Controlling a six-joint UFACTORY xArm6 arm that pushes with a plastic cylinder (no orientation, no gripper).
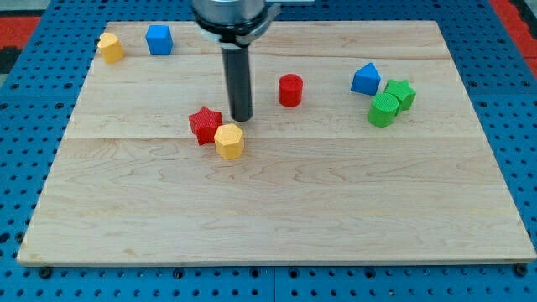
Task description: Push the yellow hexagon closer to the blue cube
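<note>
Surface: pale wooden board (277,210) lying on a blue pegboard (516,101), and it fills most of the view.
Tip: my tip (242,120) is down on the wood near the board's middle, the dark rod standing straight up from it. It carries nothing and has no jaws to open or shut.
Yellow hexagon: the yellow hexagon (228,141) sits just beside my tip, at about 7 o'clock from it. I cannot tell if a sliver of gap remains between them.
Red star: the red star (205,125) is at 9 o'clock from my tip and pressed up against the hexagon's upper left side.
Blue cube: the blue cube (159,39) waits near the board's top left corner, at 11 o'clock from the hexagon and well apart from it.
Second yellow block: a rounded yellow block (110,47) stands just beside the cube, at its 9 o'clock.
Red cylinder: the red cylinder (290,90) is at 2 o'clock from my tip, near but apart.
Right-hand cluster: a blue block (365,80) of wedge-like shape, a green star (401,93) and a green cylinder (383,110) bunch together far off at 3 o'clock.
</note>
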